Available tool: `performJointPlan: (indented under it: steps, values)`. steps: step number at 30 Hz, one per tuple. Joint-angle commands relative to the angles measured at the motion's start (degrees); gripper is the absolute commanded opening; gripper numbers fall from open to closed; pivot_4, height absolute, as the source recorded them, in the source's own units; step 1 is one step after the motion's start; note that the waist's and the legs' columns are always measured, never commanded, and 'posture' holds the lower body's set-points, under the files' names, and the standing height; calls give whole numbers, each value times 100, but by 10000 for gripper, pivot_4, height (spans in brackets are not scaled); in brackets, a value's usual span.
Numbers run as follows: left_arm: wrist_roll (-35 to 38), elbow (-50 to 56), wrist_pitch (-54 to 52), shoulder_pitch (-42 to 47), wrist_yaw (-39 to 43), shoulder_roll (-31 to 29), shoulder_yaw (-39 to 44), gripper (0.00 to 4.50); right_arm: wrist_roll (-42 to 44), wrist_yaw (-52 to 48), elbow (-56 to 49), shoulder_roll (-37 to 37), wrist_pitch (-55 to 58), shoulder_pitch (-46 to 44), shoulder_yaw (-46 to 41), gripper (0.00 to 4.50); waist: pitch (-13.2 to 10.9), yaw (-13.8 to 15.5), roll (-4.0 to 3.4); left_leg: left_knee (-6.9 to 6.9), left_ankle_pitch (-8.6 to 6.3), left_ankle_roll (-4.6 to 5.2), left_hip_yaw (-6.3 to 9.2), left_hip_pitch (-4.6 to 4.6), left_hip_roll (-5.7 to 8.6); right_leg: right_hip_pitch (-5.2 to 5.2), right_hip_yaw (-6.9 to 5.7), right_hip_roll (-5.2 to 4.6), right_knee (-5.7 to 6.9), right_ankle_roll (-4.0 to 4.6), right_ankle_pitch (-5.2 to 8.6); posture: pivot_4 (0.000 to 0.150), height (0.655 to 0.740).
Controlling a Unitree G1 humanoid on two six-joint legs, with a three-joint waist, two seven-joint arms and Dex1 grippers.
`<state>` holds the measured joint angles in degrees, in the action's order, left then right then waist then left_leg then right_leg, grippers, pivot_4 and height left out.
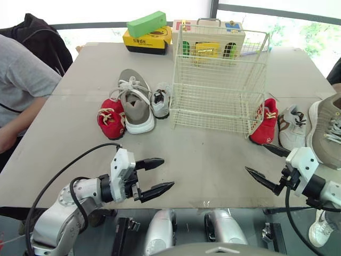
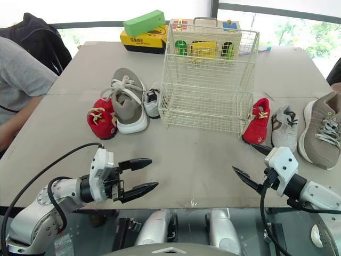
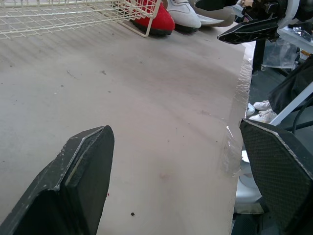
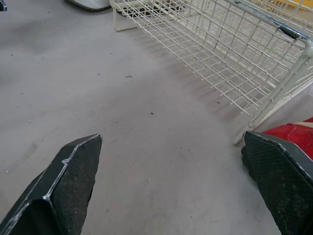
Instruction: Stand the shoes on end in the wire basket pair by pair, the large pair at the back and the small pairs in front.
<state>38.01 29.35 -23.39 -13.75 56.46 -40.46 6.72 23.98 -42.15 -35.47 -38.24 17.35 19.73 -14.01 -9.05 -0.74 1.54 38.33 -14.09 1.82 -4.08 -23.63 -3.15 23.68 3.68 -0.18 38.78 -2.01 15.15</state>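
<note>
An empty cream wire basket (image 1: 218, 80) stands mid-table. To its left lie a red small shoe (image 1: 111, 118), a large grey-brown shoe (image 1: 134, 101) and a small white shoe (image 1: 160, 100). To its right lie a red small shoe (image 1: 265, 121), a white small shoe (image 1: 292, 127) and a large grey-brown shoe (image 1: 326, 130). My left gripper (image 1: 157, 175) hovers open over the table's near edge, left of centre. My right gripper (image 1: 265, 165) is open near the front right, just short of the right-hand red shoe (image 4: 288, 139).
Behind the basket sit a yellow box (image 1: 147, 40) with a green block (image 1: 146, 23) on top and a wooden toy case (image 1: 209, 33). A person in a grey shirt (image 1: 21, 80) sits at the table's left side. Bare tabletop (image 1: 208, 154) lies between grippers and basket.
</note>
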Motion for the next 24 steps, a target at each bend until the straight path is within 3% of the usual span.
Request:
performJointPlan:
  steps: [1, 11, 14, 19, 24]
  values:
    - [7, 183, 50, 67, -198, 85, 112, 44081, 109, -49, -26, 20, -63, -203, -2, 45000, 0, -1, 0, 0, 0, 0, 0, 0, 0, 0, 0, 0, 0, 0, 0, 1500, 7400]
    - [172, 120, 338, 330, -532, 672, 190, 44081, 277, 32, 29, 160, 31, -1271, 384, 45000, 0, 2, 0, -1, -1, 2, 0, -2, 2, 1, -3, 9, 0, 16, -11, 1500, 7400]
    - [562, 345, 371, 237, -223, 680, 292, 44081, 688, 228, -290, -89, 831, -2087, 418, 45000, -1, -62, -1, 1, -2, 3, -8, 1, 2, 1, 3, 8, 2, 15, -12, 1500, 7400]
    - [534, 450, 497, 237, -49, 644, 235, 44081, 569, 102, -96, -1004, 2131, -3728, 1013, 45000, 4, -93, 6, 0, -1, 3, -5, 1, 0, 8, 1, 7, 6, 19, -13, 1500, 7400]
    - [521, 559, 465, 245, -184, 677, 194, 44081, -106, -743, 1391, -1127, 2067, -5230, 2272, 45000, 2, -83, 5, -3, -3, 4, -5, -8, 2, 13, 2, 8, 2, 26, -9, 1500, 7400]
